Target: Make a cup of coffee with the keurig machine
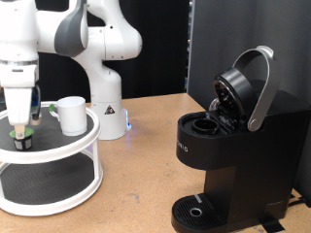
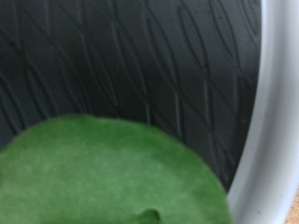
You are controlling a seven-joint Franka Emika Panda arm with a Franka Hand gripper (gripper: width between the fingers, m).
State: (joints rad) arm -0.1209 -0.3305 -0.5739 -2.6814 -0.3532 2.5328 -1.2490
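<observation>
Exterior view puts my two-finger gripper [image 1: 20, 124] at the picture's left, lowered over the top shelf of the round white two-tier stand with black mesh shelves [image 1: 83, 146]. My fingers [image 1: 14, 109] reach down on either side of the tiny green-topped pod [image 1: 20, 131], which sits upright on that shelf. From here I cannot tell whether the fingers are pressing on the pod or merely flanking it, so whether my gripper is clenched or released stays unclear.

On the same shelf, near the pod toward the exterior view's right, stands the small plain white cylindrical cup [image 1: 71, 114]. It is upright and apart from my gripper, with its handle visible on the side toward the gripper.

Well away from the stand, at the exterior view's right, sits the large boxy black keurig machine [image 1: 238, 155] on the brown wooden table [image 1: 136, 184]. Its lid is swung up with the silver-grey curved handle [image 1: 262, 87] raised, leaving the pod chamber [image 1: 209, 124] exposed. The round drip base [image 1: 199, 211] at its foot has no cup on it.

Wrist view is filled with the pod's green top [image 2: 103, 177], blurred and very close, over the black mesh [image 2: 131, 56], with the stand's white rim [image 2: 276, 112] curving along one edge.
</observation>
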